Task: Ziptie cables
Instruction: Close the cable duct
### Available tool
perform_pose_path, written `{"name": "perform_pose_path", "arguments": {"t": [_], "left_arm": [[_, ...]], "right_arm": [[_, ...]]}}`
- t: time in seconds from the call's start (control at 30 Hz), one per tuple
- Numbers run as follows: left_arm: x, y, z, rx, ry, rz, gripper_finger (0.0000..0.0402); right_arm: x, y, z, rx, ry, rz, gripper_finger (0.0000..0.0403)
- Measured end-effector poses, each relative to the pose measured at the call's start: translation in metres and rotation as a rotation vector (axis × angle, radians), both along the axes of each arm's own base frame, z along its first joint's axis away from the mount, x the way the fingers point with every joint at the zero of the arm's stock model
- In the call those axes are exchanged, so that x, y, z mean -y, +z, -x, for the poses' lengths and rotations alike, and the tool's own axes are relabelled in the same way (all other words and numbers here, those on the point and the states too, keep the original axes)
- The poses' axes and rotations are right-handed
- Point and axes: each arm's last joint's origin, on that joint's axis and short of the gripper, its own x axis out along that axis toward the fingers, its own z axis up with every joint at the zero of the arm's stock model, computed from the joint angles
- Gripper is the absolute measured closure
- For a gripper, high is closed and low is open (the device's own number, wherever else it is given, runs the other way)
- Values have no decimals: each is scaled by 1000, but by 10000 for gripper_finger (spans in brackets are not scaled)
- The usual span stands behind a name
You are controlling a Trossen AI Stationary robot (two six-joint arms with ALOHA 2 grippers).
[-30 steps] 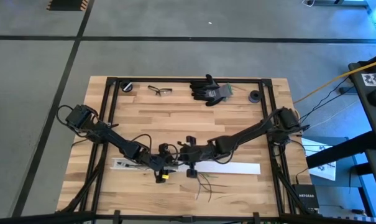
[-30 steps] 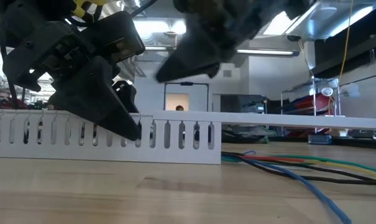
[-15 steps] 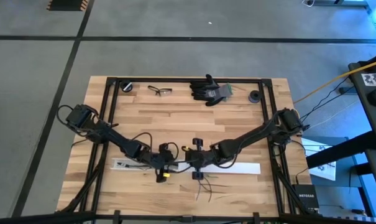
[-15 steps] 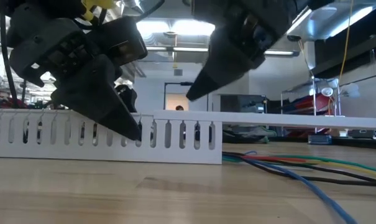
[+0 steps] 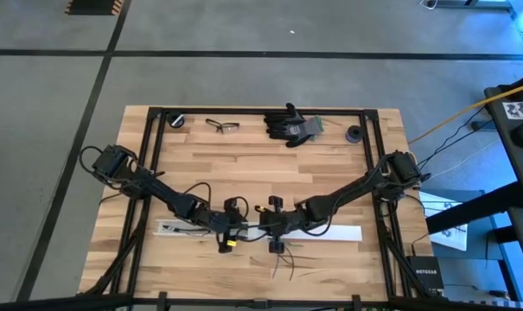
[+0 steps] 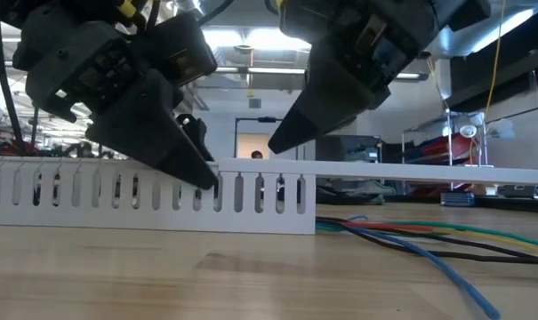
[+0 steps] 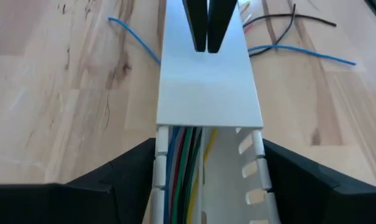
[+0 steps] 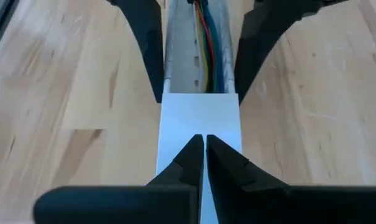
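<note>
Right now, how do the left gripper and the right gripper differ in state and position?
The left gripper is open, its fingers straddling the slotted white duct; the right gripper is shut, its tips together above the duct's flat lid. The left is at the uncovered part, the right over the covered part. Both point down at the same duct.

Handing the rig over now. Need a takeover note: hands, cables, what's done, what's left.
Left hand: open, fingers either side of the white slotted duct.
Right hand: shut, tips at the duct's cover; contact unclear.
Cables: coloured wires lie in the uncovered duct section, loose ends splayed on the table.
Done: wires laid in duct, cover partly on.
Left: no zip tie visible; bundling not done.
</note>
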Motion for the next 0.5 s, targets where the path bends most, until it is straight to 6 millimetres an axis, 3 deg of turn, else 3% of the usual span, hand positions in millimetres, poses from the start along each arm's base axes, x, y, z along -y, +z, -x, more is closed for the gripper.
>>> {"name": "perform_pose_path", "arguments": {"t": [0.5], "left_arm": [[0,-1,1,-18,1,-8,167]], "right_arm": [[-6,-13,-4,-18,40,-54,398]]}}
